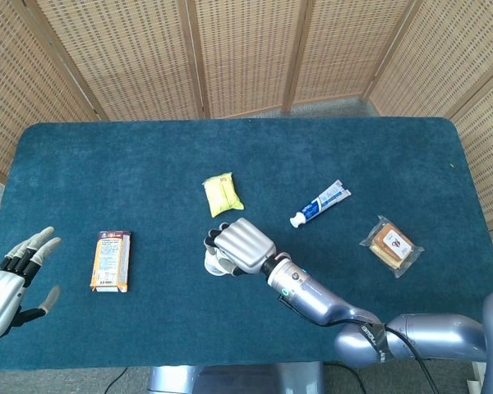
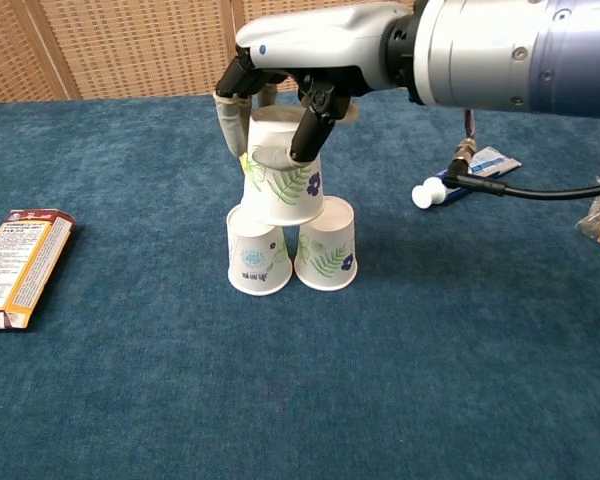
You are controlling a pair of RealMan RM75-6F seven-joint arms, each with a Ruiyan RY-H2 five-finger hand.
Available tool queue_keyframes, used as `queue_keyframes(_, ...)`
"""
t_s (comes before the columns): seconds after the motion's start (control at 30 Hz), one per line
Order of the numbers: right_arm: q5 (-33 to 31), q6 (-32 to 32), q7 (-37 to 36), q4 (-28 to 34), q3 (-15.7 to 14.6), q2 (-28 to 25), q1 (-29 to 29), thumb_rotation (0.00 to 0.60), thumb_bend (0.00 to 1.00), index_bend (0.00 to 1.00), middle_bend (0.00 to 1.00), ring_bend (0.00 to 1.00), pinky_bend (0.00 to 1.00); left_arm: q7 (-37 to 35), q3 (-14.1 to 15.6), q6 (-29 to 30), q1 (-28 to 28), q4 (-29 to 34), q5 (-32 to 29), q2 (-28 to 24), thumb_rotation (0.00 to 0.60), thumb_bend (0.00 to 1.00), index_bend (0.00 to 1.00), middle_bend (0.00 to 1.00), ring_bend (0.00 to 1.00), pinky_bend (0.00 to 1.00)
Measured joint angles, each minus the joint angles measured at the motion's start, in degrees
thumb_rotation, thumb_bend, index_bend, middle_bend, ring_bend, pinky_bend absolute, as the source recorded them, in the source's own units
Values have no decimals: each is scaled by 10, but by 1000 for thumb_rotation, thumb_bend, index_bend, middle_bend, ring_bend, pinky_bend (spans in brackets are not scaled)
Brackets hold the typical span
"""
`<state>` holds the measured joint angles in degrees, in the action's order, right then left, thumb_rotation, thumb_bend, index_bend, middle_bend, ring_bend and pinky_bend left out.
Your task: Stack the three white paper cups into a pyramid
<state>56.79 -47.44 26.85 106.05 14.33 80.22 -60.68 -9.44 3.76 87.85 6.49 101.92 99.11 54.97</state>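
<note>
Two white paper cups stand upside down side by side on the blue table, the left cup [image 2: 255,256] with a blue print and the right cup [image 2: 327,247] with a green leaf. My right hand [image 2: 280,85] grips a third cup [image 2: 280,175], upside down and slightly tilted, over the left cup and the gap between the two; whether it touches them I cannot tell. In the head view my right hand [image 1: 241,244] covers most of the cups [image 1: 215,263]. My left hand [image 1: 8,286] hovers open at the table's left front edge, holding nothing.
An orange snack box [image 1: 111,260] lies left of the cups. A yellow packet [image 1: 222,194] lies behind them, a toothpaste tube [image 1: 321,203] to the right, and a wrapped snack [image 1: 390,245] farther right. A wicker screen stands behind the table.
</note>
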Motion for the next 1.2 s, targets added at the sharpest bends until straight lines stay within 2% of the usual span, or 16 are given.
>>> queue_keyframes(0.5,-28,-4,7,-31,-13,22,-27,600,518,438,411,409,850,-5,2,-1,-4,-5,-3,0,600,491,0,0,0,126)
queue_keyframes(1.2,-40,-16,9,-41,-28,31,-38,600,509,423,403,377,813,-16,4,-2,-6,-13,-1,0,600,490,0,0,0,127)
